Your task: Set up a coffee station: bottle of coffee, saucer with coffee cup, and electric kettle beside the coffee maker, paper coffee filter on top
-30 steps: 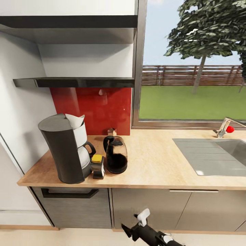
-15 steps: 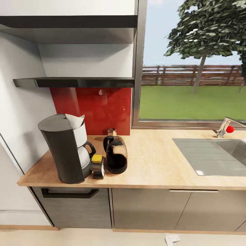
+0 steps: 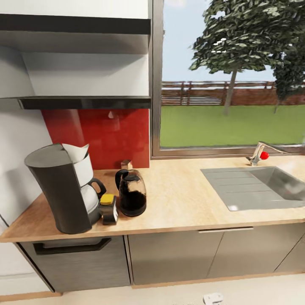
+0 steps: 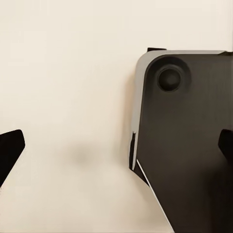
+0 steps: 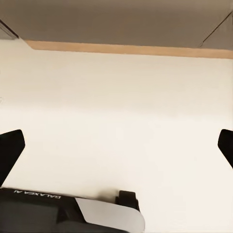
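Note:
The dark grey coffee maker stands at the left end of the tan kitchen countertop, with the white paper coffee filter sitting in its top. The bottle of coffee, dark with a yellow-brown lid, stands against its right side. Just right of the bottle is the glass electric kettle. The black kitchen shelf hangs above them. The saucer and the coffee cup are out of view. My left gripper is open over pale floor beside my dark base. My right gripper is open, facing the floor before the cabinets.
A steel sink with a faucet is set into the counter's right part, under a large window. A small brown-white object stands behind the kettle at the red backsplash. Dark grey cabinets run below the worktop.
The head view has shifted, so the counter's things sit further left in the picture. The right arm seen low in the view a second ago has dropped out of it. Nothing on the counter moved.

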Available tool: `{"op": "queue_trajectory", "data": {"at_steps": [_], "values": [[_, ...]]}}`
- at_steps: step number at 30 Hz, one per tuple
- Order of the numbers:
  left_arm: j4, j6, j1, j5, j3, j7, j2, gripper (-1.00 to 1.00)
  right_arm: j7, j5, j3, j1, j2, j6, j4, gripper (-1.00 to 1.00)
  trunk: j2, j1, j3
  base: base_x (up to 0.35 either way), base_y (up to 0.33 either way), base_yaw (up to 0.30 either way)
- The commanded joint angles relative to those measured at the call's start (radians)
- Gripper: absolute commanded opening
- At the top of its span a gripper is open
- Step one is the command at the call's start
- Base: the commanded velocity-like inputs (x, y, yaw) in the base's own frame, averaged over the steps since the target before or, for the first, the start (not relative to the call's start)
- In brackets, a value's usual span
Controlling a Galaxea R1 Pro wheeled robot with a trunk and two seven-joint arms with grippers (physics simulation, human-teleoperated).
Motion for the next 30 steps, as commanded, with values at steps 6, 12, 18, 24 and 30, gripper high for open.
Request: {"op": "queue_trajectory", "data": {"at_steps": [6,12,18,24,30], "values": [[-0.002,-0.002,0.001,0.003,0.005,-0.001,0.000,1.00,0.054,-0.011,0.004,-0.001,-0.011,-0.006,0.002,1.00,-0.002,0.001,-0.002,0.000,0.000,-0.271],[-0.001,-0.002,0.001,0.004,0.007,0.000,0.003,1.00,0.106,-0.013,0.001,-0.001,-0.111,-0.006,0.000,1.00,-0.002,0.001,-0.002,0.000,0.000,-0.272],[-0.002,-0.002,0.001,0.005,0.009,0.000,0.001,1.00,0.257,-0.012,0.002,-0.001,-0.150,-0.007,-0.001,1.00,-0.002,0.001,-0.003,0.000,0.000,-0.271],[-0.002,-0.003,0.001,0.004,0.007,0.000,0.004,1.00,0.267,-0.013,0.003,-0.001,-0.151,-0.008,0.000,1.00,-0.002,0.001,-0.003,0.000,0.000,-0.269],[-0.002,-0.004,0.001,0.003,0.007,-0.005,0.001,1.00,0.271,-0.021,0.000,-0.001,-0.177,-0.006,0.000,1.00,-0.002,0.001,-0.003,0.000,0.000,-0.272]]}}
